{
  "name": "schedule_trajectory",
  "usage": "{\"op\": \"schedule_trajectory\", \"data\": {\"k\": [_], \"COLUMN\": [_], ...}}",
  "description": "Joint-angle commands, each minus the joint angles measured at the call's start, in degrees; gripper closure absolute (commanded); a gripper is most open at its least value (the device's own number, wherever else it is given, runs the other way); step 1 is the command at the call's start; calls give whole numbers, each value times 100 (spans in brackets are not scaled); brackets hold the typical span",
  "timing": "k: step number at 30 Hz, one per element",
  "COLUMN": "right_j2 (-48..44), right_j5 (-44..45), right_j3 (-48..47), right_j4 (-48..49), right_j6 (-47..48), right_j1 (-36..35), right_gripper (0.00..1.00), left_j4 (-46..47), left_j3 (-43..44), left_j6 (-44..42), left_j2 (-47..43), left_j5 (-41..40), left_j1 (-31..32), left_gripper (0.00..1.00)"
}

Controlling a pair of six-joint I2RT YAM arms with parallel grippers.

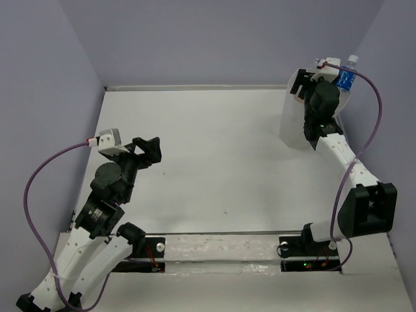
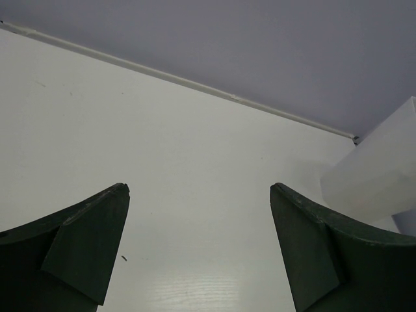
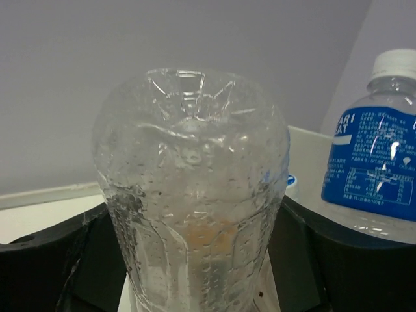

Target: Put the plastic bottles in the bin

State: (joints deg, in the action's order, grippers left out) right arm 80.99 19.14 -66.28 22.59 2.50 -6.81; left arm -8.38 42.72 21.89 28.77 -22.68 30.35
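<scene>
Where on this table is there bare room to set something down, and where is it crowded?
Bare: the middle of the table, from the left claw across to the bin and back to the far wall. Crowded: the far right corner, where the right claw is letting go of a clear bottle at the bin, beside the blue-labelled bottle.

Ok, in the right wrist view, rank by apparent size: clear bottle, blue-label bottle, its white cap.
1. Clear bottle, but it is nearest the camera, so true size is unsure.
2. Blue-label bottle, partly cut off by the frame.
3. White cap.
</scene>
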Motion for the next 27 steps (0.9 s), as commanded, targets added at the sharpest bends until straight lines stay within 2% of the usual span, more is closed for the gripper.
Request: {"op": "schedule_trajectory", "data": {"k": [1, 6, 14, 21, 25, 26, 27], "right_j2": [-162, -356, -680, -1655, -2402, -2586, -2980], "right_j5": [-295, -813, -1157, -1930, -3781, -4664, -5065], "right_j3": [-508, -1026, -1923, -1397, -520, -222, 451], "right_j4": [-1202, -2124, -3111, -3023, -2779, -2316, -1938], "right_j6": [-548, -917, -1313, -1823, -2358, -2734, -2955], "right_j1": [13, 13, 13, 13, 13, 13, 13], "right_gripper": [17, 7, 0, 0, 0, 0, 0], "left_j4": [320, 320, 337, 495, 741, 794, 794], "left_j3": [-27, -27, -9, 0, 26, 35, 87], "left_j6": [-36, -27, -62, -150, -159, -159, -159], "left_j2": [-47, -47, -39, -21, -144, -205, -240], "left_j5": [44, 62, 149, 773, 1239, 1352, 1397], "left_j1": [-20, -29, -20, -29, -20, -29, -29], "left_gripper": [1, 1, 1, 1, 1, 1, 1]}}
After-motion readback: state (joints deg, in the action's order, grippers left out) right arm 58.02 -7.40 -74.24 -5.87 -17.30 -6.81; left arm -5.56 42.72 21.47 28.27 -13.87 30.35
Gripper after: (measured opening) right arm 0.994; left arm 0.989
